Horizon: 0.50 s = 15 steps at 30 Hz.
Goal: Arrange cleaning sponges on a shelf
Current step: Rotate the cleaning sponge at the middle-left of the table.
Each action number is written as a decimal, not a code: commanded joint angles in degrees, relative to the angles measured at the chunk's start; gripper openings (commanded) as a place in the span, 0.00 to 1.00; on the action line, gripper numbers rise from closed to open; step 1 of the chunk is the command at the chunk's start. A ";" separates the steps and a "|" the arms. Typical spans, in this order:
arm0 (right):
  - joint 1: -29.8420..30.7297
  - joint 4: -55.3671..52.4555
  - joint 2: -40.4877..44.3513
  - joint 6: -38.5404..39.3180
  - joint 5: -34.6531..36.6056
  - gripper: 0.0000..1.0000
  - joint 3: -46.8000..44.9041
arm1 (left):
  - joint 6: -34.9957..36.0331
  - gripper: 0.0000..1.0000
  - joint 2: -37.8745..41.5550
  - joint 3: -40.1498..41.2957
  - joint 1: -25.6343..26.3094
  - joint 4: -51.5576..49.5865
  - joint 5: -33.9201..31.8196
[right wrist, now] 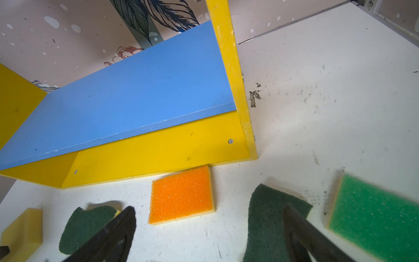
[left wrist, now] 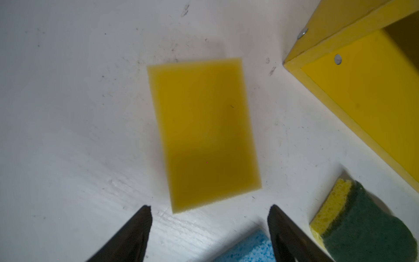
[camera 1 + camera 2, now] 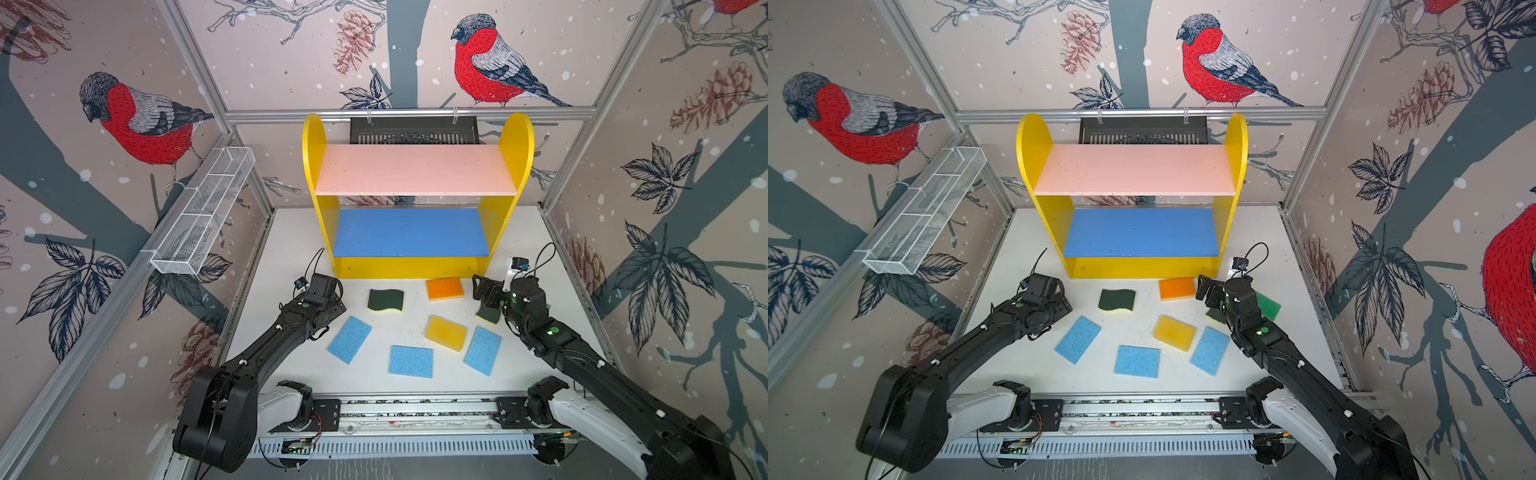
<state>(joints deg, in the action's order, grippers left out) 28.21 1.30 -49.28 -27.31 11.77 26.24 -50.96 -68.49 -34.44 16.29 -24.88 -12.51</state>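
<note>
The shelf [image 3: 415, 170] stands at the back of the table, with its pink and blue boards bare. In front of it lie a wavy dark-green sponge [image 3: 385, 300], an orange-topped one [image 3: 444, 289], a yellow block [image 3: 446, 332] and three light-blue sponges [image 3: 349, 339] [image 3: 411, 361] [image 3: 483, 350]. A bright-green-topped sponge [image 3: 1268, 306] lies beside the right arm. My left gripper [image 2: 210, 206] is open, just short of another yellow sponge [image 2: 204, 133] that the arm hides in both top views. My right gripper [image 1: 208, 209] is open and empty between the orange sponge [image 1: 181, 195] and a second dark-green sponge [image 1: 269, 215].
A white wire basket [image 3: 203, 216] hangs on the left wall. A black slotted tray [image 3: 413, 129] hangs behind the shelf. The arms' mounting rail [image 3: 415, 409] runs along the table's front edge. Walls close in the left, right and back sides.
</note>
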 commanded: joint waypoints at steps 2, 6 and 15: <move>0.09 1.34 0.45 0.13 0.88 1.00 0.38 | -3.92 0.83 -2.25 -2.21 0.12 -4.33 -5.56; 0.07 1.77 0.56 0.00 1.37 1.00 0.22 | -1.86 0.84 -3.15 -2.43 0.11 -1.70 -4.34; 0.00 1.51 0.58 0.06 2.20 1.00 0.04 | -1.03 0.86 -5.50 -2.57 0.66 1.43 -4.22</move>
<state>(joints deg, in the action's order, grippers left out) 28.14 1.54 -48.84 -27.14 12.88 26.24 -52.51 -73.54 -37.10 16.82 -25.06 -15.64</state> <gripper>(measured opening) 0.997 0.860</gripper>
